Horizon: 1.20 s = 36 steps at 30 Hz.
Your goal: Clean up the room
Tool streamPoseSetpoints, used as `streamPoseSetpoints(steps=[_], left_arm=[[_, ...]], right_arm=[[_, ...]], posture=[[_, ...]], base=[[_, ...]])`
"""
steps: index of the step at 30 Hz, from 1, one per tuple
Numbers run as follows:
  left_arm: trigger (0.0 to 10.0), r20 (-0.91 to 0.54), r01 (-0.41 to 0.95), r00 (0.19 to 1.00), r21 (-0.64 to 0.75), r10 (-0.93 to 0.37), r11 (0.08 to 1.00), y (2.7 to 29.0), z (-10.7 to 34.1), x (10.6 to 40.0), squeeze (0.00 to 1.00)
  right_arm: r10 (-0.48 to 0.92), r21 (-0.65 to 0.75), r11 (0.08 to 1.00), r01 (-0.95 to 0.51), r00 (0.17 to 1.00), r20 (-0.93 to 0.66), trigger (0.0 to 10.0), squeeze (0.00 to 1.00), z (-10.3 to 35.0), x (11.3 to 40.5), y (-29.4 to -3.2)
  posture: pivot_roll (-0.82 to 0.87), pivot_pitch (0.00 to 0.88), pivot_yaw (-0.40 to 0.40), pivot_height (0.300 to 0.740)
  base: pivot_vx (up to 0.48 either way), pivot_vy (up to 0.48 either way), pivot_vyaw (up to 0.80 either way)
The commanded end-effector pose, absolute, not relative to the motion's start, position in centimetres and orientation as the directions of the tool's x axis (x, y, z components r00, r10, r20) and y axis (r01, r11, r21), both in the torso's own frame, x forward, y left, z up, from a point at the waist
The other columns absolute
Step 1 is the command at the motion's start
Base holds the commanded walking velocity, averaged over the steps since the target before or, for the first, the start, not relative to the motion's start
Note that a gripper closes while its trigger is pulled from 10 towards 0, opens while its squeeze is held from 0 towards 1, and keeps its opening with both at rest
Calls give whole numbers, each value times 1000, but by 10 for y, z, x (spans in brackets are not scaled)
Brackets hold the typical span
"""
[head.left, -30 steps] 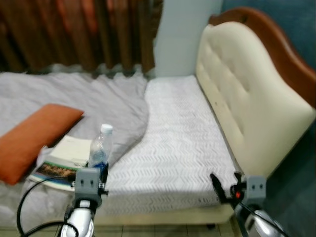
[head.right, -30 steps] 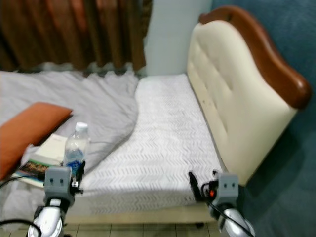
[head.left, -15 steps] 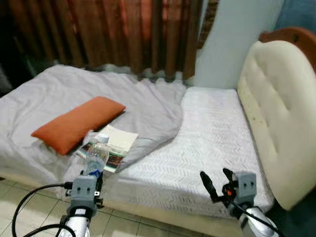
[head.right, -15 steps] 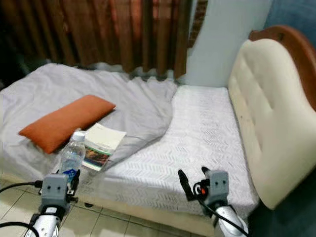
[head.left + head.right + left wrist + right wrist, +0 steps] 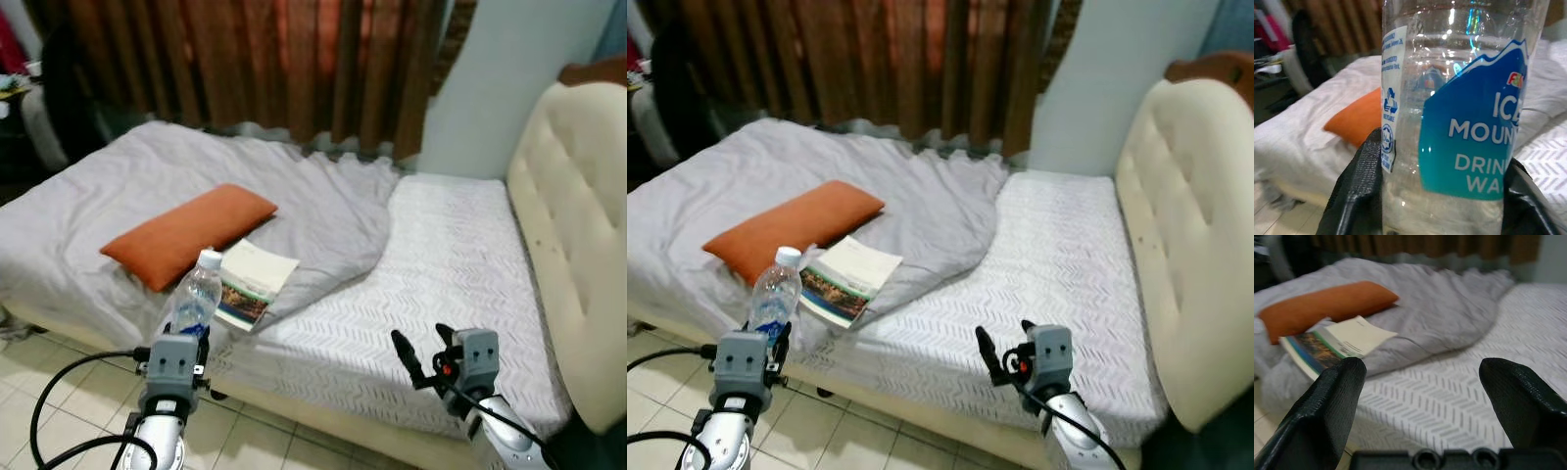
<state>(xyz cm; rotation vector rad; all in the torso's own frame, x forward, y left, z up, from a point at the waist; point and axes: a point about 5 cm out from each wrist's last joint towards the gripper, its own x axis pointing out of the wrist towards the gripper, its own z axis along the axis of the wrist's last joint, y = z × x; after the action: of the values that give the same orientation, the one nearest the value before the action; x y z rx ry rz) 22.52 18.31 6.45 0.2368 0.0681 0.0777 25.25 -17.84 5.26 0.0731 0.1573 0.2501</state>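
Clamping an upright bottle (image 5: pixel 1459 122), the left gripper (image 5: pixel 186 338) hovers off the bed's (image 5: pixel 451 264) near edge; its blue label reads "ICE MOUN… DRIN… WA…". Right gripper (image 5: pixel 423 354) gapes, holding nothing. Beyond, a book (image 5: pixel 251 284) lies beside an orange pillow (image 5: pixel 186 233).

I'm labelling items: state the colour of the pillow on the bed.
The pillow is plain orange, clearest in the left eye view, lying on the grey sheet.

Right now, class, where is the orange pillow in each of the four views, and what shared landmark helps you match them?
Left eye view: orange pillow, left of centre on the grey blanket.
Right eye view: same spot, nearer the left edge.
Left wrist view: orange patch behind the bottle.
Right wrist view: beyond the gripper's fingers.
Landmark: the book beside it.
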Motion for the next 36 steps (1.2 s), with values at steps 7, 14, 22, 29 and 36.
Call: streamPoseSetpoints(steps=[7, 14, 22, 29, 36], left_arm=[[10000, -77, -61, 994, 261, 84, 963, 184, 63, 233, 0], [10000, -39, -53, 997, 280, 67, 959, 176, 69, 233, 0], [10000, -36, -49, 997, 295, 62, 954, 175, 69, 232, 0], [10000, -8, -67, 997, 260, 72, 963, 176, 74, 231, 0], [10000, 55, -99, 995, 350, 85, 932, 177, 82, 232, 0]], right_arm=[[251, 71, 967, -243, 957, -146, 10000, 0, 52, 259, -183], [278, 63, 960, -271, 948, -154, 10000, 0, 48, 258, -182], [309, 65, 951, -302, 939, -154, 10000, 0, 47, 261, -179], [335, 58, 942, -330, 932, -141, 10000, 0, 50, 264, -176], [324, 88, 945, -316, 940, -110, 10000, 0, 53, 266, -177]], posture=[[8, 0, -11, 740], [19, 0, -22, 740], [38, 0, -35, 740], [43, 0, -39, 740], [48, 0, -37, 740]], base=[[0, 0, 537], [0, 0, 529], [0, 0, 525], [0, 0, 513], [0, 0, 495]])
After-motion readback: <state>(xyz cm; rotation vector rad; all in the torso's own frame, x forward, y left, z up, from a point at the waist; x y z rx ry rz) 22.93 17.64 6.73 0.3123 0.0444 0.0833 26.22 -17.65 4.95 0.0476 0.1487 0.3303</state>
